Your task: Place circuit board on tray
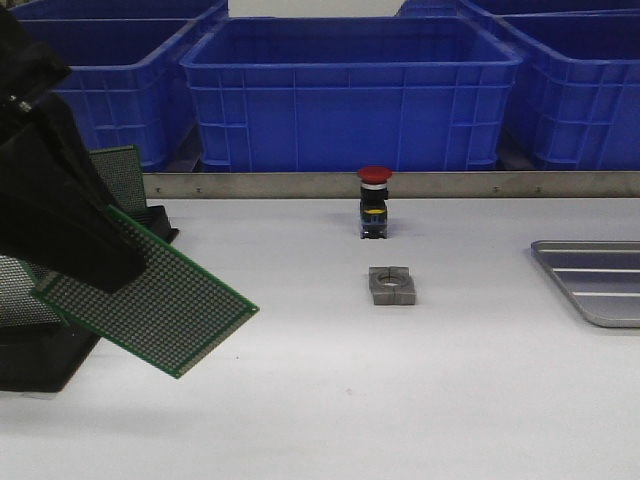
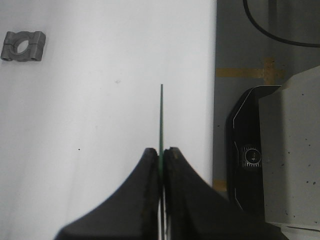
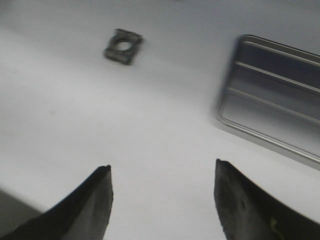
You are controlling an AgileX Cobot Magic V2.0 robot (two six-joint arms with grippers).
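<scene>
A: Biggest first? Blue bins (image 1: 350,90) at the back, ribbed plastic, glossy; then the white matte table (image 1: 400,400).

B: Tray (image 1: 598,280) sits at the table's right edge; silver-grey metal, ribbed, low rim, rounded corner; nothing seen on it.

A: And the circuit board (image 1: 150,300)?

B: Far left, in the air, tilted; green perfboard w/ a dot grid, thin and stiff. Left hand (image 2: 161,156) is clamped on its edge; right hand (image 3: 162,172) hangs w/ fingers apart, holding nothing.

A: How should the carry go?

B: Prob. sweep right, high enough to pass the grey clamp block (image 1: 392,285) and red-capped button (image 1: 374,200); level the board; lower flat inside the rim, then let go.
</scene>
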